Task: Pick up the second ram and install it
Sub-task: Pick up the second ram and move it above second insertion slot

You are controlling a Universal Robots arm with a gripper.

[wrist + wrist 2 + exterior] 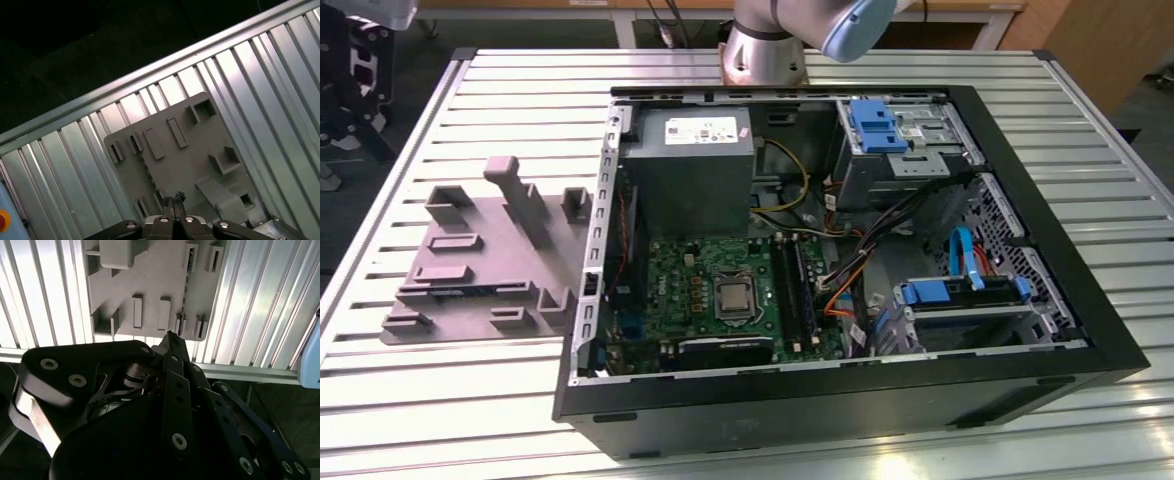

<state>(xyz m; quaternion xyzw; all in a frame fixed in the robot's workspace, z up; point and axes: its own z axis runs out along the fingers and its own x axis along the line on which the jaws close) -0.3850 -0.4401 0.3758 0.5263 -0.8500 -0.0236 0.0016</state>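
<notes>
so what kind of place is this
Probably a robotics lab or test workshop: an open desktop computer case sits on a slatted metal table, a grey moulded tray lies beside it, and a robot arm stands at the table's edge.

Thin dark second ram sits edgewise in the grey tray

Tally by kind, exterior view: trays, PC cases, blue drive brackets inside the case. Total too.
Grey tray: 1
PC case: 1
Blue drive brackets: 2
Total: 4
</notes>
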